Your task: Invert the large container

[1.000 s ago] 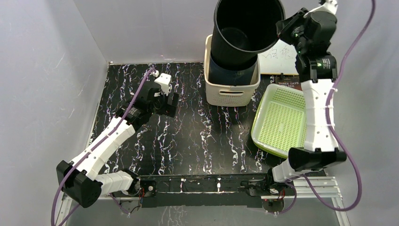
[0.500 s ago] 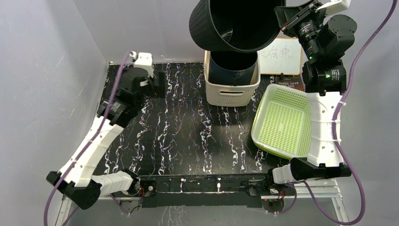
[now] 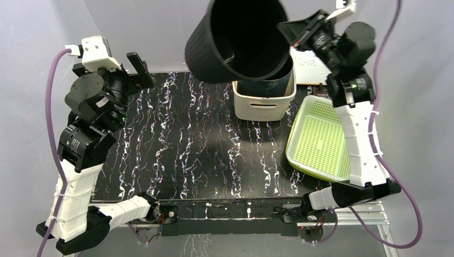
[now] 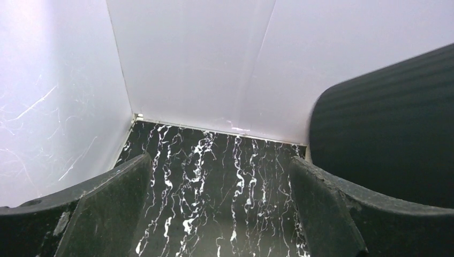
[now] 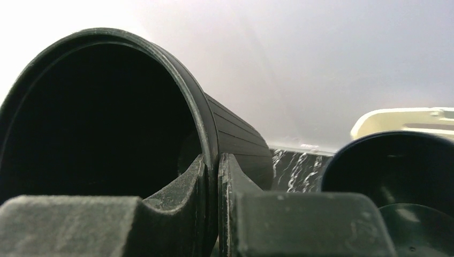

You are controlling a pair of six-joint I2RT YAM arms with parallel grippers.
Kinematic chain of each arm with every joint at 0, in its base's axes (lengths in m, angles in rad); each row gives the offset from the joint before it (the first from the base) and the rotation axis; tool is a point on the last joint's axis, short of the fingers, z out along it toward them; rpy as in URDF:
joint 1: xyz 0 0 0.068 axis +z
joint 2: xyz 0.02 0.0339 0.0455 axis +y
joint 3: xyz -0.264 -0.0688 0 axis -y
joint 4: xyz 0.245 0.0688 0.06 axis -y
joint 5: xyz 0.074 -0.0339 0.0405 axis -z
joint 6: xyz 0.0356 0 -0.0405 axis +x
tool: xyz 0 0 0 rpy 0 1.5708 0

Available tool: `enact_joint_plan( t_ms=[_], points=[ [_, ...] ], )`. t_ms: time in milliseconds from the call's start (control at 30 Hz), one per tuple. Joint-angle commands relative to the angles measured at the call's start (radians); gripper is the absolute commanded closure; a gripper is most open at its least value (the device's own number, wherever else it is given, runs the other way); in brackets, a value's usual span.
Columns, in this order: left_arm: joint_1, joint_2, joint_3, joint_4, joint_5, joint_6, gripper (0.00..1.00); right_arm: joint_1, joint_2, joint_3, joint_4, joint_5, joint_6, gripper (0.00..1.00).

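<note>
1. The desk (image 3: 214,150) has a black top with white marbled veins. White walls close it off at 9 and 12 o'clock.
2. The bucket (image 3: 235,37) is large, black and ribbed on the outside. It hangs in the air over the 12 o'clock edge of the desk and touches nothing but the right tool. It is tilted: the mouth faces the overhead camera and the ribbed wall leans toward 10 o'clock. The left wrist view shows its wall (image 4: 385,128) at 3 o'clock.
3. The tray (image 3: 321,128) is lime green and perforated. It lies at 3 o'clock on the desk, with one corner just beside the basket.
4. The basket (image 3: 262,107) is white and stands at 1 o'clock, below the bucket.
5. A dark blue pot (image 3: 265,88) stands upright inside the basket.
6. The right tool (image 3: 289,32) is clamped narrow on the bucket rim at the 3 o'clock side of the bucket. One finger is inside the rim and one outside (image 5: 212,176).
7. The left tool (image 3: 140,72) is raised at 10 o'clock. Its jaws are spread wide with nothing between them, and it is well apart from the bucket.
</note>
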Motion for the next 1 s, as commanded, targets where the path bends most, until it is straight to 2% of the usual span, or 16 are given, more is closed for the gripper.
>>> enact_joint_plan(
  t_ms=[0, 133, 233, 500, 700, 967],
  points=[
    [-0.001, 0.025, 0.044, -0.038, 0.010, 0.005, 0.02, 0.220, -0.004, 0.020, 0.069, 0.101, -0.088, 1.00],
    [-0.002, -0.009, -0.009, -0.026, 0.021, -0.010, 0.02, 0.382, 0.047, -0.018, 0.031, 0.237, -0.177, 1.00],
    [-0.002, -0.030, -0.010, -0.027, 0.036, -0.011, 0.02, 0.436, 0.043, -0.107, 0.055, 0.331, -0.207, 1.00],
    [-0.001, -0.068, 0.005, -0.054, 0.050, 0.017, 0.02, 0.487, 0.021, -0.320, 0.097, 0.490, -0.252, 1.00],
    [-0.002, -0.026, -0.016, -0.109, 0.091, 0.029, 0.02, 0.547, -0.001, -0.386, 0.088, 0.625, -0.295, 1.00],
    [-0.001, 0.016, -0.060, -0.139, 0.174, 0.017, 0.02, 0.553, 0.011, -0.480, 0.050, 0.627, -0.290, 1.00]
  ],
)
